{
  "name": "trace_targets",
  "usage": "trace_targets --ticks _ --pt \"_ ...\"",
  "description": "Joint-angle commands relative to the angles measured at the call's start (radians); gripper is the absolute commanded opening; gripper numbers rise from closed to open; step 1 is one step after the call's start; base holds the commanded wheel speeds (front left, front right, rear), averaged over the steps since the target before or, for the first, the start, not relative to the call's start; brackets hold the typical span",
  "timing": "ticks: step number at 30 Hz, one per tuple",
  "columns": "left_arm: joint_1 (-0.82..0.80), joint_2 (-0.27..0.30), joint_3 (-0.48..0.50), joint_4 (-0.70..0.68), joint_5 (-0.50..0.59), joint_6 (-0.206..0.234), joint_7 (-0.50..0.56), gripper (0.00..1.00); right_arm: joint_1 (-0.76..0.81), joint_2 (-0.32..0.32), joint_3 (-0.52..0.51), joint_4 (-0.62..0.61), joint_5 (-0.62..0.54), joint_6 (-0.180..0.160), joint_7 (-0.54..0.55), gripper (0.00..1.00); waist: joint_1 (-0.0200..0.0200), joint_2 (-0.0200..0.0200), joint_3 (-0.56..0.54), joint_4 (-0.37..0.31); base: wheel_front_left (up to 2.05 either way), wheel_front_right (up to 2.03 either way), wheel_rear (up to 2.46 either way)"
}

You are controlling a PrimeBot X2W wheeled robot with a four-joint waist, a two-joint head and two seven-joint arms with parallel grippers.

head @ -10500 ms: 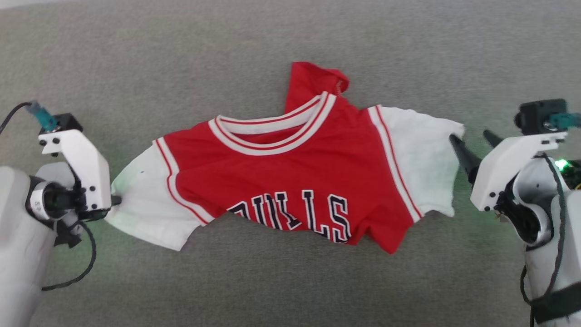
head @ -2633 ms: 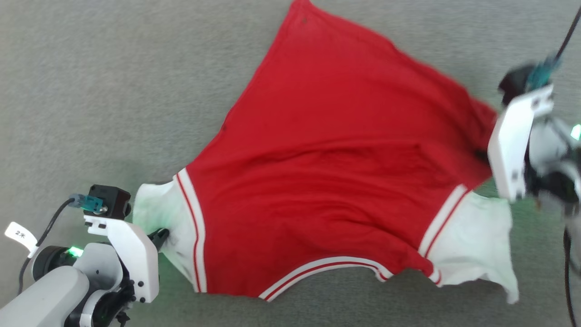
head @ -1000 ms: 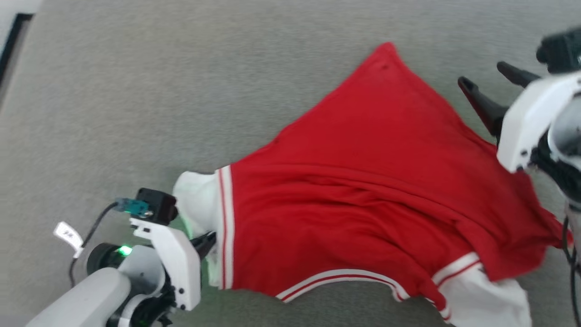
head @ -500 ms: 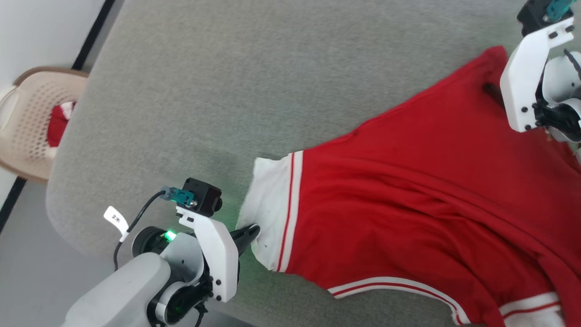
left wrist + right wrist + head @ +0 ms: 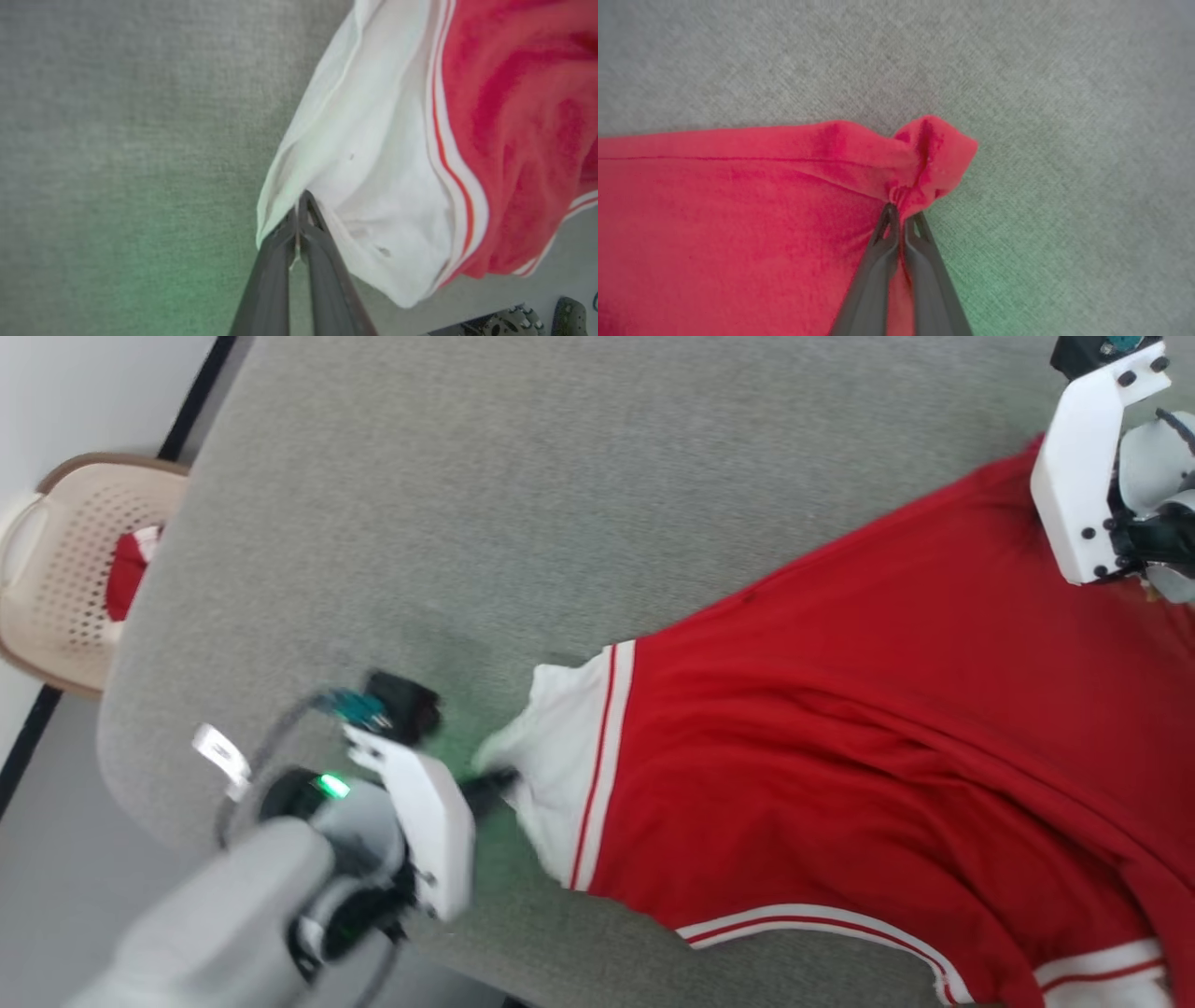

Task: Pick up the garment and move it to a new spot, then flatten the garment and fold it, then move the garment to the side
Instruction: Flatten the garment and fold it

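A grey fabric-covered counter (image 5: 560, 476) with a rounded corner; beside it a beige perforated plastic basket (image 5: 56, 569), white wall (image 5: 84, 383), grey floor (image 5: 47, 896).

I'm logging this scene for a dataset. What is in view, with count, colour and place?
garment: one, red with white sleeves and striped trim, spread on the pad, right side of the head view.
pad: one, grey fabric, under the garment.
basket: one, beige, perforated, beside the pad at the head view's left edge.
cloth: one, red and white, inside the basket.
left claw: one, dark, shut on the garment's white sleeve.
right claw: one, dark, shut on a red corner of the garment.
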Motion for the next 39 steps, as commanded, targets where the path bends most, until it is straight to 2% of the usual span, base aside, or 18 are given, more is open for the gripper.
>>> trace_targets --ticks 1,6,12,13,18,28,39 --pt "-0.028 0.023 0.015 0.02 0.008 0.015 0.009 0.0 0.033 -0.021 0.01 0.03 -0.001 -0.005 -0.003 0.0 -0.0001 0.0 -0.009 -0.019 0.0 0.0 0.0" --pt "-0.104 0.095 0.069 -0.019 -0.004 0.04 0.055 0.0 -0.011 -0.004 -0.03 -0.047 0.062 -0.005 -0.096 0.0 -0.0001 0.0 -0.041 -0.082 0.0 0.0 0.0" --pt "-0.243 0.194 0.154 -0.06 -0.012 0.09 0.131 0.0 -0.023 -0.04 -0.073 -0.151 0.094 -0.005 -0.165 0.0 -0.0001 0.0 -0.084 -0.171 0.0 0.0 0.0" --pt "-0.294 0.22 0.172 -0.066 -0.008 0.099 0.165 0.0 -0.025 -0.046 -0.092 -0.178 0.097 -0.005 -0.172 0.0 -0.0001 0.0 -0.097 -0.203 0.0 0.0 0.0" --pt "-0.445 0.259 0.201 -0.065 0.024 0.098 0.236 0.0 -0.037 -0.047 -0.156 -0.234 0.086 -0.005 -0.18 0.0 -0.0001 0.0 -0.129 -0.271 0.0 0.0 0.0" --pt "-0.681 0.235 0.195 0.047 0.096 0.034 0.295 0.0 -0.072 0.006 -0.289 -0.274 0.041 -0.005 -0.179 0.0 -0.0001 0.0 -0.189 -0.36 0.0 0.0 0.0" --pt "-0.835 0.129 0.196 0.215 0.111 -0.019 0.254 0.0 -0.097 0.098 -0.423 -0.27 -0.105 -0.005 -0.203 0.0 -0.0001 0.0 -0.214 -0.401 0.0 0.0 0.0"
